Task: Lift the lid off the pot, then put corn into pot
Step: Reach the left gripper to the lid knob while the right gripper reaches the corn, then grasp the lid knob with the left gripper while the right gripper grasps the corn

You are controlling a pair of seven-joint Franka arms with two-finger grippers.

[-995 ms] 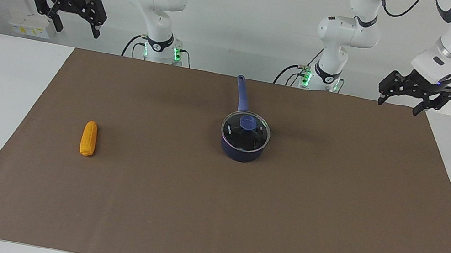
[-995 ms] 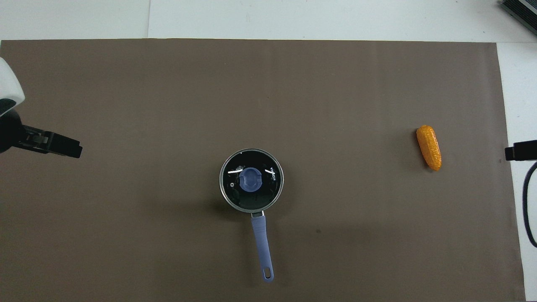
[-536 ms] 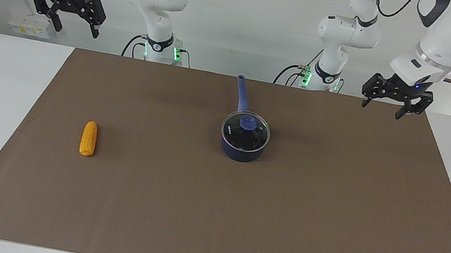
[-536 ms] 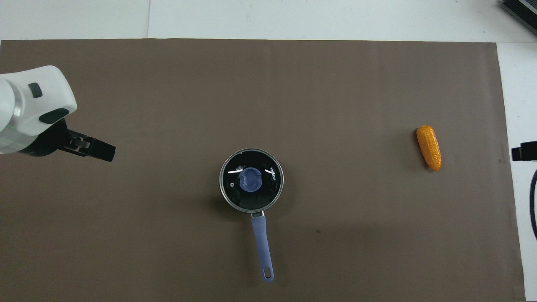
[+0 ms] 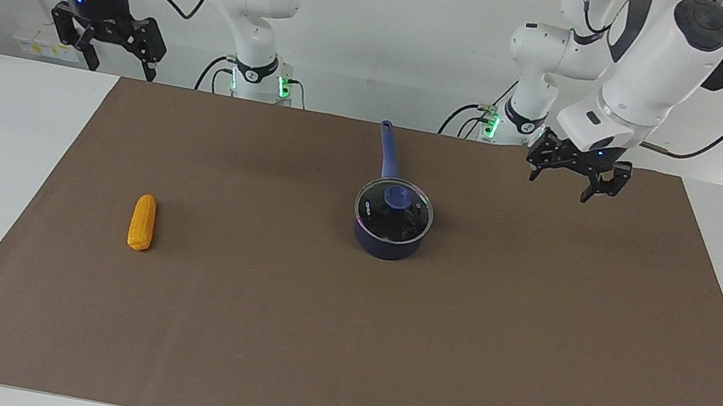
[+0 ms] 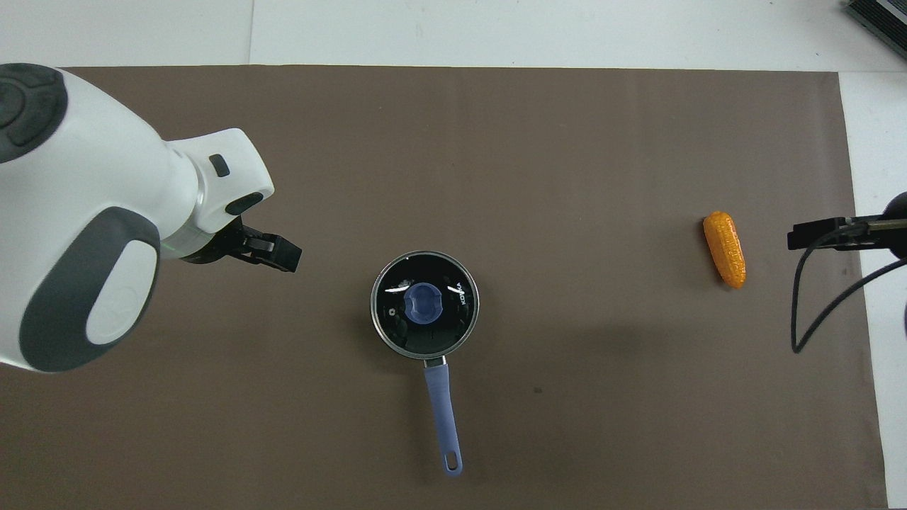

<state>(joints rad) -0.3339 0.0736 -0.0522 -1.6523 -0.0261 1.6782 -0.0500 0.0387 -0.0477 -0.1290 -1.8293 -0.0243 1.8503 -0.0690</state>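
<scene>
Facing view showed the pot (image 5: pixel 389 238) mid-mat, the lid (image 5: pixel 394 212) seated on it, handle pointing toward the robots. Left gripper (image 5: pixel 573 186) hung in the air over the brown mat (image 5: pixel 531 337) toward the left arm's end from the pot, fingers spread wide. Right gripper (image 5: pixel 107 49) hung spread wide above the table edge. Corn (image 5: pixel 142 221) lay on the mat, well apart from the pot toward the right arm's end.

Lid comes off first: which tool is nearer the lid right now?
Left. The left tool hangs open over the mat beside the lid; the right tool waits open, up at the corn's end.
</scene>
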